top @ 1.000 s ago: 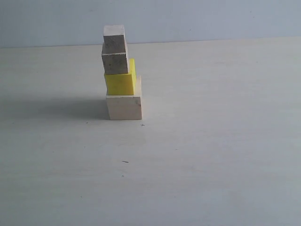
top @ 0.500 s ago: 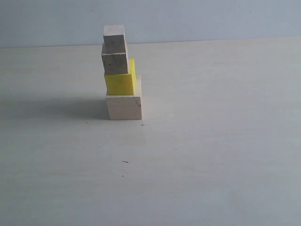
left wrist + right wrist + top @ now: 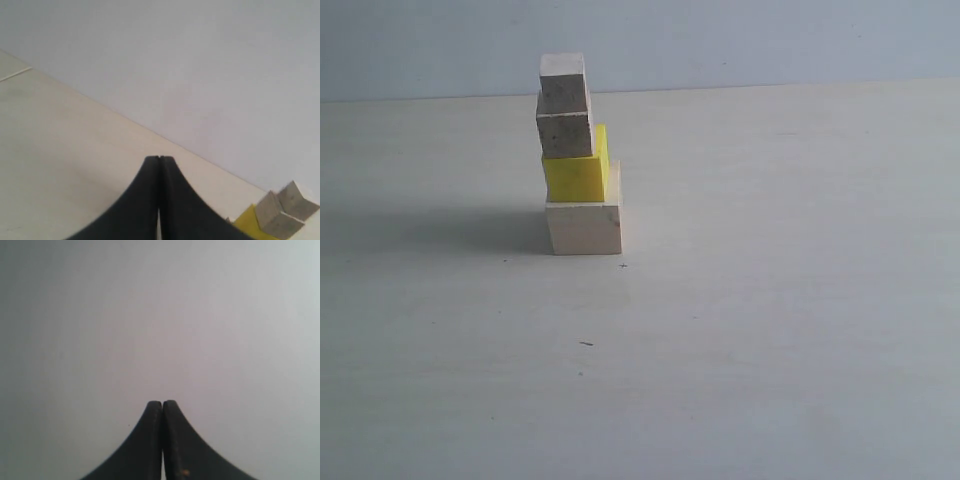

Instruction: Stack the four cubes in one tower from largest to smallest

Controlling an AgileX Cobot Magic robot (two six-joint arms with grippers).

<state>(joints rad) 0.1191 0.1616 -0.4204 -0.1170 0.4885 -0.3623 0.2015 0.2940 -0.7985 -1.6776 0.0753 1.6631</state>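
The tower stands left of centre on the table in the exterior view: a large pale wood cube [image 3: 584, 226] at the base, a yellow cube [image 3: 576, 174] on it, then two small greyish cubes, the lower [image 3: 564, 133] and the upper [image 3: 564, 82], each slightly offset. No arm shows in that view. My left gripper [image 3: 159, 159] is shut and empty, away from the tower; its view catches the yellow cube [image 3: 248, 222] and the two small cubes [image 3: 276, 217], [image 3: 297, 199] at the edge. My right gripper [image 3: 162, 403] is shut and empty, facing a blank wall.
The pale table [image 3: 770, 300] stretches wide around the tower, with a grey-blue wall [image 3: 770, 40] behind it. A few tiny dark specks [image 3: 586, 343] lie on the table in front of the tower.
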